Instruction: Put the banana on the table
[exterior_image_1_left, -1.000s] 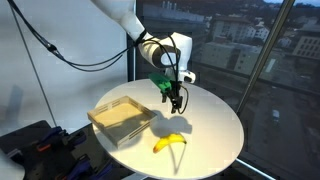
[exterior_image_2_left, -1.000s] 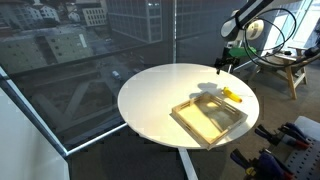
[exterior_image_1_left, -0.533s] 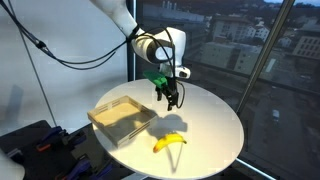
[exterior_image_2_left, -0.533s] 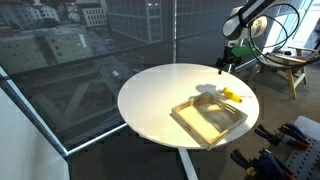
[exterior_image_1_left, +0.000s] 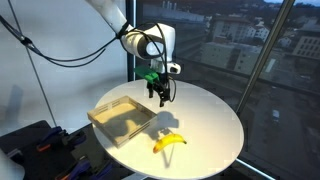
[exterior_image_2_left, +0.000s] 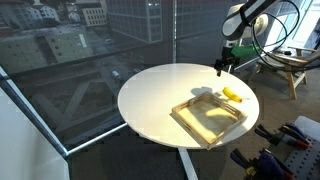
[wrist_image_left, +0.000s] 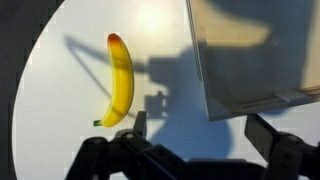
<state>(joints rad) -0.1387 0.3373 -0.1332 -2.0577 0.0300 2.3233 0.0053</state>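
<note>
Wrist view: one small curved yellow banana (wrist_image_left: 120, 80) with darker tips lies flat on the large round white worktop (wrist_image_left: 45, 100), beside the tray (wrist_image_left: 250, 60) but apart from it.
Bananas: one; in an exterior view the banana (exterior_image_1_left: 170, 143) sits near the worktop's edge, outside the tray.
Trays: one shallow square opaque beige tray (exterior_image_1_left: 100, 125), resting on the worktop.
Claw: one black claw (exterior_image_1_left: 161, 99), raised above the worktop, its two fingers (wrist_image_left: 264, 130) spread wide apart with only the worktop between them.
Arms: one white robot arm (exterior_image_1_left: 112, 18).
</note>
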